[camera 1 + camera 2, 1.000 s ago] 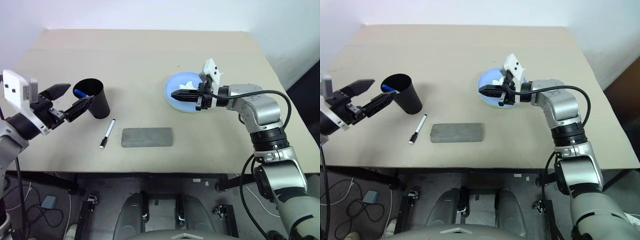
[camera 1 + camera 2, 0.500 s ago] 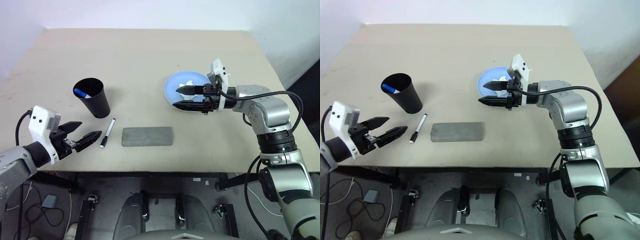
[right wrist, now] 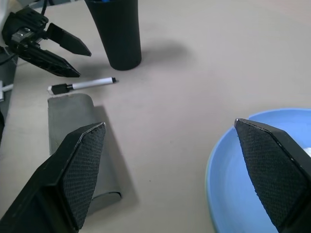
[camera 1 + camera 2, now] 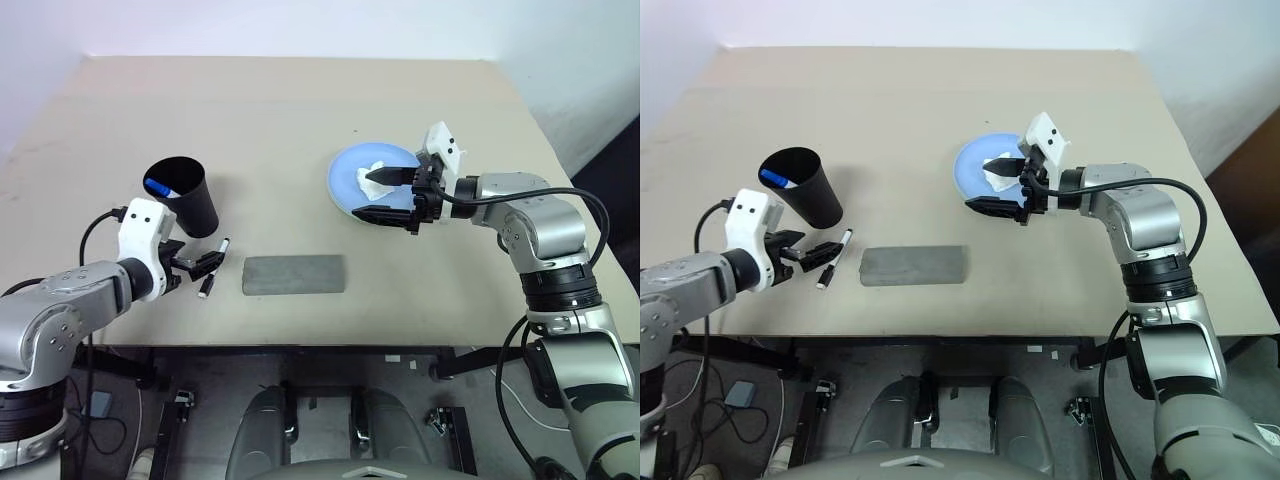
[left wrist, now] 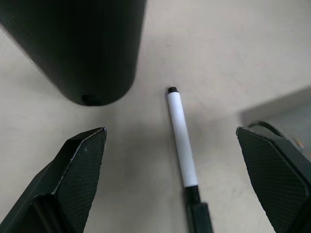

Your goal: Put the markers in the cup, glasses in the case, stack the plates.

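Observation:
The black cup [image 4: 187, 197] stands on the table's left side with the blue-capped marker [image 4: 157, 186] inside it. The black-capped marker [image 5: 181, 139] lies flat on the table between the cup and the closed grey case [image 4: 294, 274]. My left gripper [image 4: 198, 264] is open and low over the table, with this marker lying between its fingers [image 5: 75, 177]. A light blue plate [image 4: 343, 185] sits at centre right with a crumpled white tissue [image 4: 375, 172] on it. My right gripper [image 4: 360, 196] is open over the plate's near edge and holds nothing. The glasses are out of view.
The wide tan table [image 4: 300, 110] stretches bare behind the cup and plate. Its near edge runs just below the case and my left gripper. From the right wrist, the case [image 3: 82, 145], cup [image 3: 119, 34] and left gripper [image 3: 46, 46] all show.
My left gripper has dropped from beside the cup's rim down to the table, around the black-capped marker. The right gripper has gone from shut to open over the plate.

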### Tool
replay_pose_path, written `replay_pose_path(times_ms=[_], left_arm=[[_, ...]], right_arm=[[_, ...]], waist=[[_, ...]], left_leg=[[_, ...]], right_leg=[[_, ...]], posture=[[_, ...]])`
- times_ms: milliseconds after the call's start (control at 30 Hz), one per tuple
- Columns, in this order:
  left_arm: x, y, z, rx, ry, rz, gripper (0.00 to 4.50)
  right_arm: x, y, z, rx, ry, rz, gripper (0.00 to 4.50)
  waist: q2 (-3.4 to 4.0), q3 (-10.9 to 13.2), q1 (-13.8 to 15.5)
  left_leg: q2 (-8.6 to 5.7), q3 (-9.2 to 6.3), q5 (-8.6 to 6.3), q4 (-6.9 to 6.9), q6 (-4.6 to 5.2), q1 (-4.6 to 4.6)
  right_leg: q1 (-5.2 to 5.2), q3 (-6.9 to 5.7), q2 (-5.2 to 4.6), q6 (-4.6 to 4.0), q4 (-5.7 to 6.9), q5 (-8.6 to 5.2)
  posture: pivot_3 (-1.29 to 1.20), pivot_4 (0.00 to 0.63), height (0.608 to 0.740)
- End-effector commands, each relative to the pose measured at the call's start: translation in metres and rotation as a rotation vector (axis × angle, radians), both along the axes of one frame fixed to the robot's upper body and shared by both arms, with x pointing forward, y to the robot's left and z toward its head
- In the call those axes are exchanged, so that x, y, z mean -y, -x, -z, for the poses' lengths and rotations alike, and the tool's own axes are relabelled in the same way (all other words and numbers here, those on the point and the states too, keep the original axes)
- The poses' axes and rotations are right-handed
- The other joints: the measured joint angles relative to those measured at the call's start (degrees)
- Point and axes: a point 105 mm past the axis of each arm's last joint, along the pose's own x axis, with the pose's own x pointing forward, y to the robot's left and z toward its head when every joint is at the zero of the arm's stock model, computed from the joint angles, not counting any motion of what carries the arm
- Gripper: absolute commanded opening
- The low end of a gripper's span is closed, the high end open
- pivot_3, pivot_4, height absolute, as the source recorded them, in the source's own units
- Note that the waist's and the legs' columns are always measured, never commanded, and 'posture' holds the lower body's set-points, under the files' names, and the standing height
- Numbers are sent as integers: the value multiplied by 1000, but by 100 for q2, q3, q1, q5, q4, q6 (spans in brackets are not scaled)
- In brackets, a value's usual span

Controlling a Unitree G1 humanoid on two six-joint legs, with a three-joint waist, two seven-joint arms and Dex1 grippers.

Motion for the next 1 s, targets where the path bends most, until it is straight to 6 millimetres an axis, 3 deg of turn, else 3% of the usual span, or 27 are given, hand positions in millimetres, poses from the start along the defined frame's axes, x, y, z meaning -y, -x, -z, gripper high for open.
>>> replay_pose_path(times_ms=[33,500,600,967,1000], left_arm=[[0,0,7,-60,-54,-34,4500],[5,2,11,-165,-66,-65,4500],[7,2,11,-175,-74,-45,3867],[10,7,10,-200,-90,7,46],[9,7,10,-200,-91,7,17]], right_arm=[[-2,4,-11,61,11,-4,4471],[-1,2,-7,70,10,20,4471],[1,0,-7,70,9,31,4500],[6,-7,-2,76,45,78,4500],[6,-7,-2,75,44,80,4500]], waist=[[0,0,-1],[-1,-1,4],[-1,-1,3],[-1,-1,-1],[-1,-1,-3]], left_leg=[[1,0,0,5,1,-1],[16,-1,-1,23,0,11],[20,-1,-1,23,-1,11],[19,0,-2,18,-2,7],[19,0,-2,16,-2,8]], right_leg=[[2,0,2,7,0,4],[17,1,9,20,4,12],[16,2,11,16,4,10],[8,9,2,11,2,9],[8,9,2,11,3,9]], posture=[[0,150,711],[0,150,711],[0,150,711],[0,150,711],[0,150,711]])
